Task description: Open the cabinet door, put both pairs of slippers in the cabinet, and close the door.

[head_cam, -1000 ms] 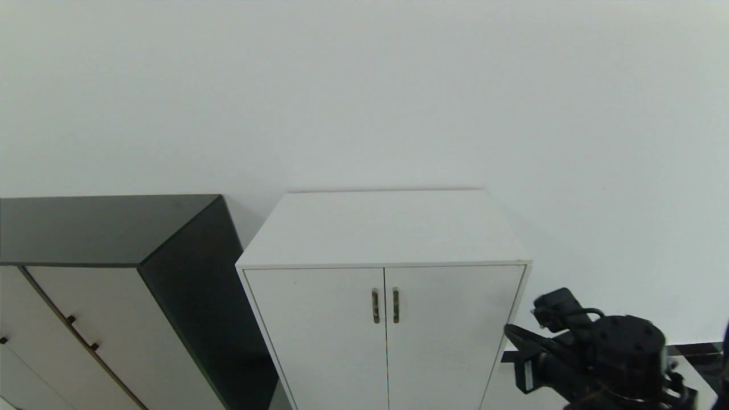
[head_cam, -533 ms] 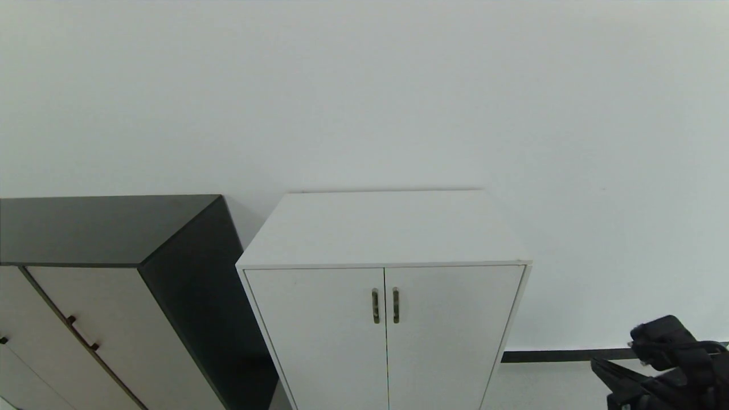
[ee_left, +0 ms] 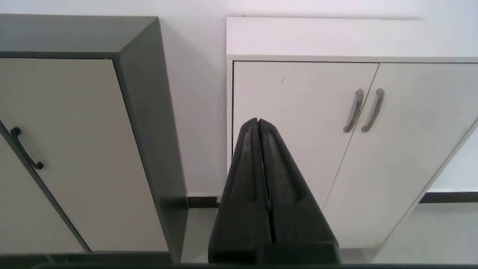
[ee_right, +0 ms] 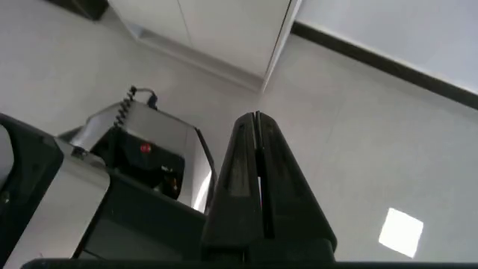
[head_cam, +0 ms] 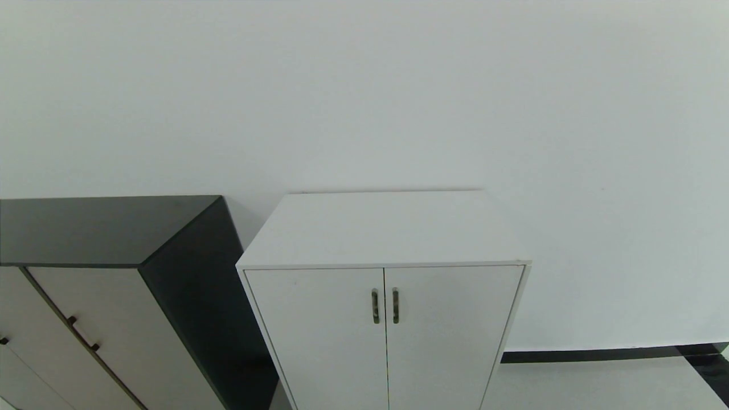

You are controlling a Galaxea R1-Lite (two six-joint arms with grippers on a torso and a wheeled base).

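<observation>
I see a bare, home-like room: a white two-door cabinet (head_cam: pixel 384 336) and a black-framed cabinet (head_cam: pixel 102 228) against a plain white wall (head_cam: pixel 364 85), with black skirting (head_cam: pixel 586 355) and a pale floor (head_cam: pixel 598 387).

Cabinet (head_cam: pixel 381 228): plain white all over, top and front alike, at the centre of my head view.
Handles (head_cam: pixel 375 306): dull grey-bronze metal, a pair against the white.
Neighbouring cabinet (head_cam: pixel 188 285): black top and side, cream fronts, lower left of the frame.
Pulls (head_cam: pixel 84 335): dark, on the cream fronts.
Wall (head_cam: pixel 364 85): unpatterned white.
Skirting strip (head_cam: pixel 592 355): black, lower right.
Floor (head_cam: pixel 598 387): pale grey-white and glossy, turning black at the right edge.
My left tool (ee_left: pixel 258 123): black, unmarked.
My right tool (ee_right: pixel 258 116): black too.
</observation>
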